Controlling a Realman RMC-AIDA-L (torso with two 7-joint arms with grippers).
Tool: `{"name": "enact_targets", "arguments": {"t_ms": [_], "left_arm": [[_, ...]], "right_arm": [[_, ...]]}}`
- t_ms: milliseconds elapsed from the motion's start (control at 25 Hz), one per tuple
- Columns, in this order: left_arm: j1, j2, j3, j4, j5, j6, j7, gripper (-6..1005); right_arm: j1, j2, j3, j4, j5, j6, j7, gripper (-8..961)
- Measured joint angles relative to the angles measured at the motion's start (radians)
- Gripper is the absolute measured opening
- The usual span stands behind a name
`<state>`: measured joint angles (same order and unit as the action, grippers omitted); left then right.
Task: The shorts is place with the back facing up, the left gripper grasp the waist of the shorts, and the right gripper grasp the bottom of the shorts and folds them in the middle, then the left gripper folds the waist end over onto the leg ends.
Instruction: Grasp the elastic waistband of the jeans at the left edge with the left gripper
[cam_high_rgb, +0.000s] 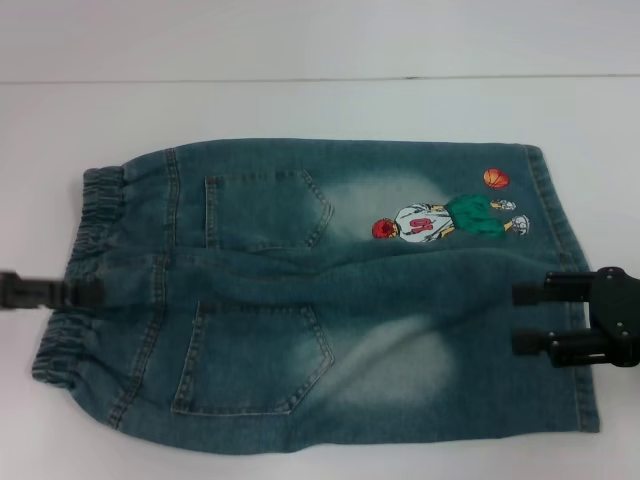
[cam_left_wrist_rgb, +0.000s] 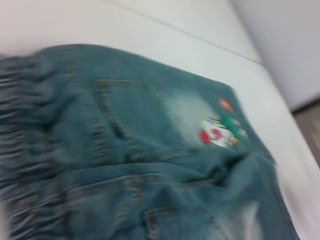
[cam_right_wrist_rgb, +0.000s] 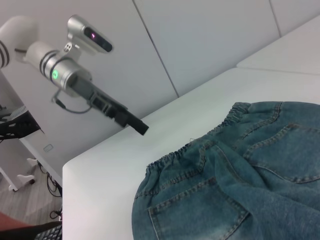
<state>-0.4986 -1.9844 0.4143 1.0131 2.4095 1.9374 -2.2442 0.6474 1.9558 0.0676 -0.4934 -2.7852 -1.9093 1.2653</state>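
The faded blue-green denim shorts (cam_high_rgb: 320, 295) lie flat, pockets up, on the white tabletop (cam_high_rgb: 300, 110), filling the middle of the head view, with the gathered elastic waist (cam_high_rgb: 80, 280) at 9 o'clock and the straight stitched leg hems (cam_high_rgb: 565, 290) at 3 o'clock; the black left end effector (cam_high_rgb: 85, 293) hovers at the waist's mid-seam, its fingers open and holding nothing; the black right end effector (cam_high_rgb: 520, 318) hovers over the hems with its two fingers parted and holding nothing. The likely trouble, in my judgement, is a shallow pinch: either side could catch only the top layer, or slip off the puckered band, leaving the fold skewed or bunched. Only the right wrist view shows the left arm (cam_right_wrist_rgb: 75, 75) slanting down toward the tabletop's edge beside the waist; the head and left wrist views show the hems; the left wrist view shows the embroidered basketball player (cam_left_wrist_rgb: 220, 132) and a ridge of raised cloth near it.
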Motion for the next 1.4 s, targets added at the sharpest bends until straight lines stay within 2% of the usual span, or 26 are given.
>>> {"name": "enact_targets", "arguments": {"t_ms": [160,360,560,960,1400], "left_arm": [[-0.048,0.023,-0.022,-0.003,0.116,-0.004,-0.15,795],[-0.088,0.027,-0.013,-0.007,0.245,-0.007,-0.231,795],[-0.092,0.029,0.024,-0.011,0.277,-0.044,-0.28,797],[-0.109,0.022,0.098,-0.108,0.364,-0.181,-0.292,796],[-0.115,0.02,0.108,-0.117,0.372,-0.219,-0.294,796]], "right_arm": [[0.0,0.0,0.0,0.001,0.005,0.003,-0.005,797],[0.002,0.001,-0.009,0.001,0.006,0.007,-0.006,797],[0.008,0.005,-0.019,0.001,0.007,0.023,-0.003,798],[0.02,0.011,-0.039,0.001,0.007,0.032,0.0,797],[0.021,0.011,-0.041,0.001,0.007,0.04,0.0,797]]}}
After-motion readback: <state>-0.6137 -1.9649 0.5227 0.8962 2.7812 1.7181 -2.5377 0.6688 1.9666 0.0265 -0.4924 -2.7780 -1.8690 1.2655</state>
